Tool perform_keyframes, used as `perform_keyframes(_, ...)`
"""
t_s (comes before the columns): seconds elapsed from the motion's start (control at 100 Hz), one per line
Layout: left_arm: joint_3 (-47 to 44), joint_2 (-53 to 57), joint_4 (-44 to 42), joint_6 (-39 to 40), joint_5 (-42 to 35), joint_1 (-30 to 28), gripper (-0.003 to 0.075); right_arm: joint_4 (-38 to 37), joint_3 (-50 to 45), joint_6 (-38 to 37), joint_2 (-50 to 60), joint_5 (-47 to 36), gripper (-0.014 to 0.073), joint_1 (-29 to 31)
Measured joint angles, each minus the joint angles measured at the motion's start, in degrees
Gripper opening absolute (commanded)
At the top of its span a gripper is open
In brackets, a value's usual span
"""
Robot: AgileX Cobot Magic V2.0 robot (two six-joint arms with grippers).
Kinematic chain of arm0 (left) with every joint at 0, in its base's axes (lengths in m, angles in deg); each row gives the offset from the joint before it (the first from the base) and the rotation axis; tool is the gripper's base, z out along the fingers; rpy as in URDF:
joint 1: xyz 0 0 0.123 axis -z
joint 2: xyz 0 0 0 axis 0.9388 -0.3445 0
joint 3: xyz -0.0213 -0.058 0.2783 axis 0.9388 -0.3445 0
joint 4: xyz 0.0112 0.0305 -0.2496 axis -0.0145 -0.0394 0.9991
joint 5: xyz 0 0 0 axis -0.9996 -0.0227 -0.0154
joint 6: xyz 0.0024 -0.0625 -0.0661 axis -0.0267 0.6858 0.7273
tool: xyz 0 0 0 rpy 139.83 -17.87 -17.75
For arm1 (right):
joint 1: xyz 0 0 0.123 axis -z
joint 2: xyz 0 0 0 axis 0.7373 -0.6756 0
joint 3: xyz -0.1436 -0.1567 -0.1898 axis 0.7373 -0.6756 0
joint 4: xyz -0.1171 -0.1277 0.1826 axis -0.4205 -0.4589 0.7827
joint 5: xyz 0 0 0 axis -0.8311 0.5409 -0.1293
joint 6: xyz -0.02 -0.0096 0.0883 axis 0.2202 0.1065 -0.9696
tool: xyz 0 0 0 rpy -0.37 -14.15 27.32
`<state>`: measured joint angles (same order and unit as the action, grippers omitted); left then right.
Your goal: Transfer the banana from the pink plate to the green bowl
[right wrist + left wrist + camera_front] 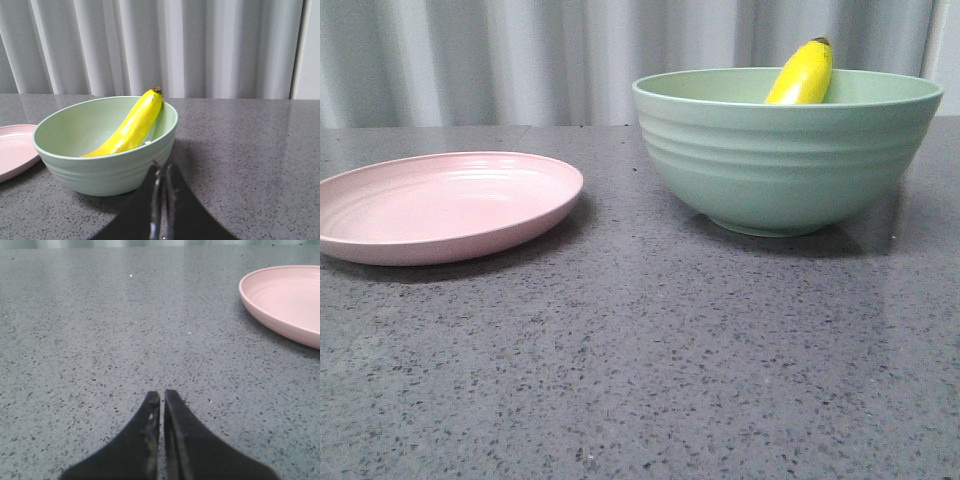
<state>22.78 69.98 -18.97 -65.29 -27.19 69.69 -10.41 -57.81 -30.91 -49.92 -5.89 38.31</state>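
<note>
Already the banana (803,73) leans in the green bowl (785,160) at three o'clock of the bare pink plate (440,205), propped by the wall; both arms' jaws are closed, gripping nothing.

Work surface: dark grey speckled stone-look tabletop (650,370), flecked with fine black and white grains, slightly glossy with a soft sheen toward the far edge. Backdrop: pale grey-white curtain (200,47) hanging in vertical folds behind the table's far edge, spanning the background. At the far right of the backdrop a flat, lighter vertical strip (306,47) stands beside the folds.
</note>
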Motion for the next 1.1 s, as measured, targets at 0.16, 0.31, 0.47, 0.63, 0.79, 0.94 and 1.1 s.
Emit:
perform_keyframes(0.16,0.0,0.0,0.0,0.0,0.0,0.0,-0.0019,-1.9,-3.9,0.0,0.1,-4.4,-0.0076,1.7)
perform_keyframes(0.31,0.0,0.0,0.0,0.0,0.0,0.0,-0.0019,-2.6,-10.7,-2.1,0.1,-14.6,-0.0076,7.7)
perform_keyframes(0.47,0.0,0.0,0.0,0.1,0.0,0.0,-0.0019,-2.8,-17.0,-4.1,0.2,-22.0,-0.0076,13.6)
perform_keyframes(0.63,0.0,0.0,0.0,0.1,0.0,0.0,-0.0019,-3.5,-17.0,-4.8,0.8,-18.8,-0.0076,15.4)
perform_keyframes(0.79,0.0,0.0,0.0,0.1,0.0,0.0,-0.0018,-3.5,-17.0,-4.6,1.0,-5.5,-0.0076,15.4)
perform_keyframes(0.94,0.0,0.0,0.0,0.1,0.0,0.0,-0.0018,-3.5,-16.9,-3.6,1.0,-2.0,-0.0076,15.4)
perform_keyframes(1.1,0.0,0.0,0.0,0.1,0.0,0.0,-0.0019,-3.5,-16.9,-3.4,1.0,-1.9,-0.0076,15.4)
